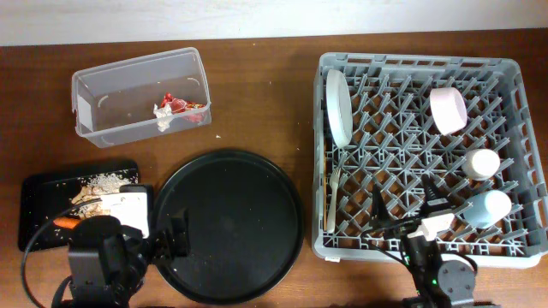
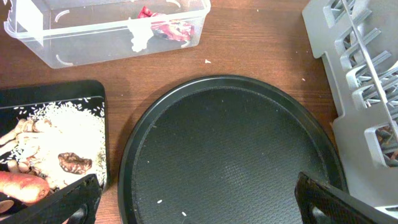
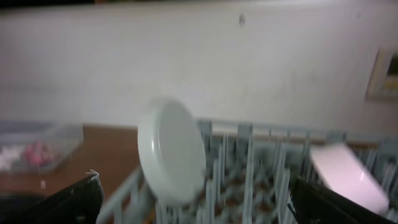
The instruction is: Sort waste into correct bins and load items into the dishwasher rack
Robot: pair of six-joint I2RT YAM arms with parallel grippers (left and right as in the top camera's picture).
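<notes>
Sorting looks all but finished: at frame right, the dishwasher rack (image 1: pixel 419 62) holds plate (image 1: pixel 338 107), bowl (image 1: pixel 448 109), white cup (image 1: pixel 482 163), blue cup (image 1: pixel 491 208) and fork (image 1: pixel 332 198). Upper left, the clear tub (image 1: pixel 137 62) contains red wrapper (image 1: pixel 181 106) and white scraps (image 1: pixel 163 115). Lower left, the black tray (image 1: pixel 38 201) carries rice (image 1: pixel 103 182) and carrot (image 1: pixel 67 223). The left fingers (image 2: pixel 68 202) and right fingers (image 3: pixel 62 202) are spread apart, empty.

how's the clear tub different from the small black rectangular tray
The clear tub is see-through with tall walls; the black rectangular tray is opaque and shallow. The tub holds a red wrapper and white scraps; the tray holds rice and a carrot. Both are rectangular.
</notes>
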